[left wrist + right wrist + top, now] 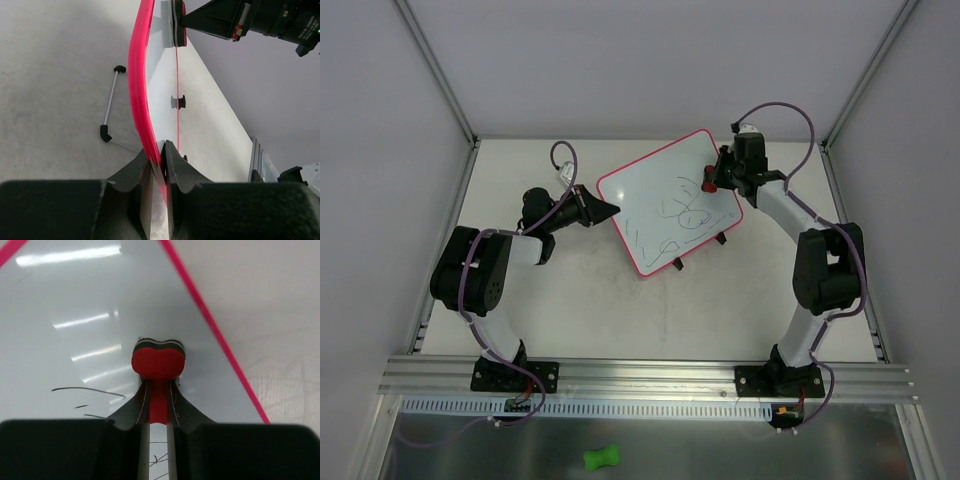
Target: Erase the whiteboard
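The whiteboard [665,195], white with a thin pink-red frame, lies at an angle in the middle of the table, with dark scribbles [682,212] across its near half. My left gripper [611,210] is shut on its left edge; in the left wrist view the jaws [161,150] pinch the pink frame of the whiteboard [136,65]. My right gripper [712,180] is shut on a red eraser [708,186] at the board's right corner. In the right wrist view the eraser [158,362] rests on the whiteboard [75,340], held in my right gripper [158,386], beside scribbles [80,389].
Two small black clips [720,238] stick out from the board's near edge. A thin metal rod with black ends [111,102] is part of the stand under the board. A green bone-shaped piece [601,458] sits below the front rail. Walls enclose the table on three sides.
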{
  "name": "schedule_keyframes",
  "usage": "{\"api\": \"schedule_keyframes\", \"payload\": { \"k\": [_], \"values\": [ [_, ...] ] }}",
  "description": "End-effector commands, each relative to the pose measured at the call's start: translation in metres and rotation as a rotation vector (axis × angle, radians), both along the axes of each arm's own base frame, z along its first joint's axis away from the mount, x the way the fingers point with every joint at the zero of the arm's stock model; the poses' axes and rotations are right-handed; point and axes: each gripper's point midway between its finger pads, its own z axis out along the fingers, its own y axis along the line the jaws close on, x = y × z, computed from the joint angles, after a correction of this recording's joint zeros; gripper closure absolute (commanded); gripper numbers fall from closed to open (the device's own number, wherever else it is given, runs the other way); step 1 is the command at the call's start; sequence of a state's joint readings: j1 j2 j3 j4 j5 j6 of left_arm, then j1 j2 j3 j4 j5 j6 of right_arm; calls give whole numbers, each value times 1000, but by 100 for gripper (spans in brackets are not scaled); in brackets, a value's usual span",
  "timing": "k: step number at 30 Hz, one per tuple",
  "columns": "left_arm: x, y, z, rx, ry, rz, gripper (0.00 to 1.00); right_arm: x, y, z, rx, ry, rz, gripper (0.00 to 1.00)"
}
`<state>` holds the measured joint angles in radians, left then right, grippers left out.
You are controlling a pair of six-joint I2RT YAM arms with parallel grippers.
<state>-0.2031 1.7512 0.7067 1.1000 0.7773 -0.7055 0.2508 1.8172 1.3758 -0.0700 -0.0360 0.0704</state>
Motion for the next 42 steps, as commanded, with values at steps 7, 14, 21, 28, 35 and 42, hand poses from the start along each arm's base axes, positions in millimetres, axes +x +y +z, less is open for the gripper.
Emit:
{"api": "schedule_keyframes", "payload": {
  "k": [7,14,21,28,35,42],
  "values": [
    [-5,-3,12,53,-144,-40,100,-36,115,40,-121,-188,402,100],
    [-5,-3,12,56,-143,-41,100,-45,123,34,-174,-186,413,99],
    [-4,-4,11,55,-141,-43,100,-29,70,13,-97,-93,194,100],
    [-5,-4,12,55,-145,-43,100,-29,-7,-29,-3,40,-105,100],
    [-4,-4,14,52,-144,-43,100,-32,-6,-37,54,12,-82,100],
    [-5,-4,13,53,-144,-44,100,-41,42,-17,-5,-119,126,100]
  ]
}}
